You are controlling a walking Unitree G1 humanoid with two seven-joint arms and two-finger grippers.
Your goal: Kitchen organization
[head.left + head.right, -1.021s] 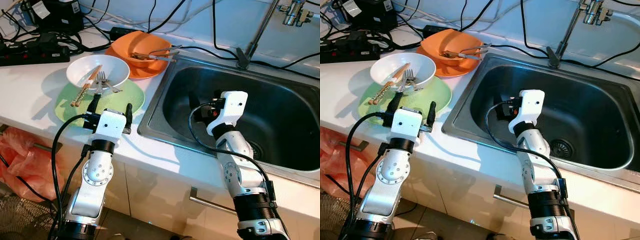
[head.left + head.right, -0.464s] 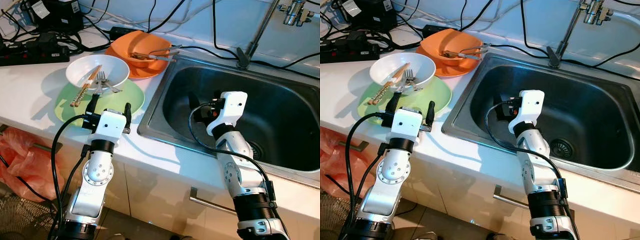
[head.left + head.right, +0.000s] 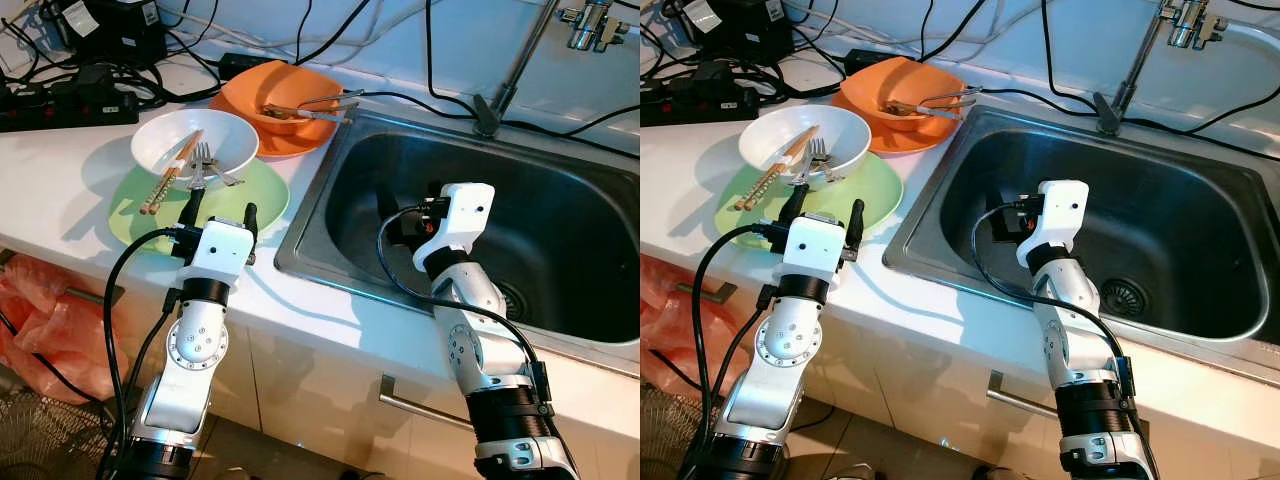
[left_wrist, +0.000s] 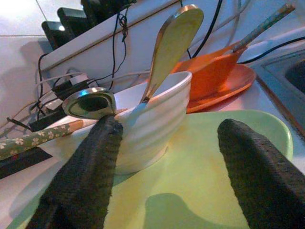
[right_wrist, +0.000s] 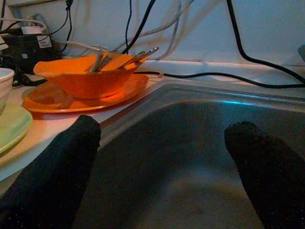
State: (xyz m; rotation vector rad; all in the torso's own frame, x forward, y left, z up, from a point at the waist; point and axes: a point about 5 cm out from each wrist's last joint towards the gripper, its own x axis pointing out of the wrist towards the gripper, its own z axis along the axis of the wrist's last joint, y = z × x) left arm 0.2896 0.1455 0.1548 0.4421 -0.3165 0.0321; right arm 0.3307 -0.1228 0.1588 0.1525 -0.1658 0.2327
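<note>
- Left eye view: A round white ribbed bowl (image 3: 195,144) is seen on a flat green plate (image 3: 262,191), on the white counter (image 3: 60,170) to the left of the steel sink (image 3: 560,230). A silver fork (image 3: 200,166) and wooden chopsticks (image 3: 170,174) are laid inside the bowl. The bowl is judged to be hard, smooth and easy to break, and the loose fork and sticks could slide out if it is tipped. The best place to be held is judged to be the rim, with the bowl kept level.
- Right eye view: The left gripper (image 3: 822,210) is held just over the near edge of the green plate, close to the white bowl. Its two black fingers are spread apart and nothing is held. The right gripper (image 3: 1005,222) is held over the sink. An orange bowl (image 3: 902,90) on an orange plate is seen behind, with loose cutlery (image 3: 930,102) in it.
- Left wrist view: The bowl is seen between the two wide-apart black fingers (image 4: 86,176), nearer to one of them. A silver spoon (image 4: 88,102) is rested on the rim. Nothing is gripped.
- Right wrist view: The right gripper's fingers (image 5: 57,167) are spread wide, with nothing in between but the grey sink wall.
</note>
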